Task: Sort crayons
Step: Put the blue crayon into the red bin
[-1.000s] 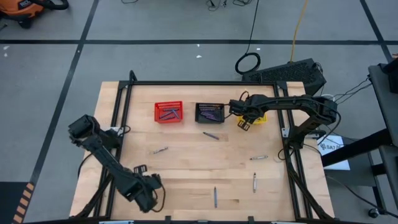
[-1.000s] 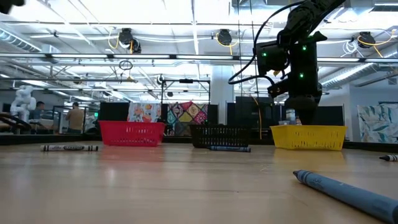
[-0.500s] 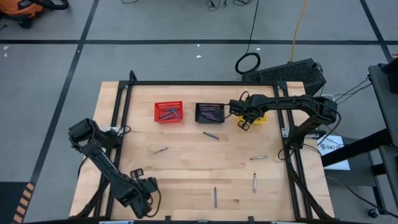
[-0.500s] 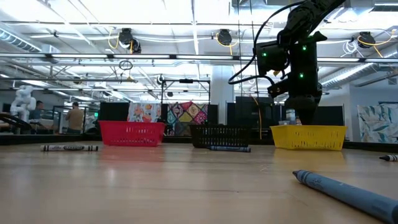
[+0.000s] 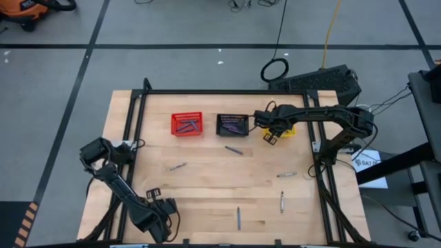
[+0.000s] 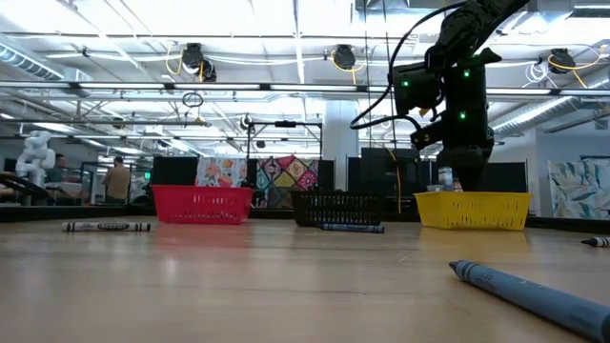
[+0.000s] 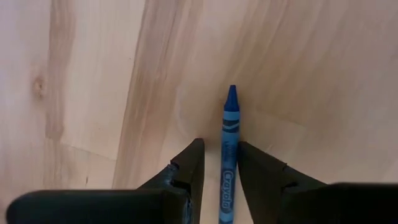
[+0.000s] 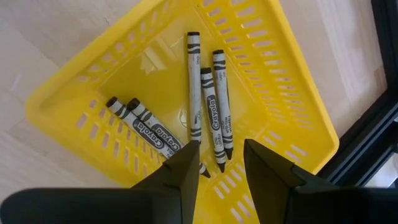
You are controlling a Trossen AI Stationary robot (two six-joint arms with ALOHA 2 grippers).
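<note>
My left gripper [image 5: 154, 204] is near the table's near left corner, part open around a blue crayon [image 7: 229, 149] whose pointed tip sticks out past the fingertips. My right gripper [image 5: 270, 132] hangs open and empty over the yellow basket [image 8: 292, 106], which holds several grey crayons [image 8: 195, 87]. The red basket [image 5: 187, 125] and the black basket [image 5: 232, 124] also hold crayons. Loose crayons lie flat on the table, in the high view [image 5: 178, 166], [image 5: 233, 149], [image 5: 286, 175], [image 5: 281, 201], [image 5: 238, 217]. My left gripper has the blue crayon's paper-wrapped shaft [image 7: 226, 186] between its two fingers [image 7: 189, 165], not gripped. The crayon lies along the fingers, its pointed tip [image 7: 232, 93] beyond them. It lies on the wood.
The three baskets stand in a row at the table's far side [image 6: 202, 204], [image 6: 340, 208], [image 6: 473, 210]. A blue crayon [image 6: 534, 291] lies close to the low camera. A black frame rail [image 5: 207, 92] runs around the table. People stand far off in the room [image 6: 116, 179].
My left arm has shifted a little toward the table's near edge, its upper joint coming inward. My right gripper has stayed still over the yellow basket.
</note>
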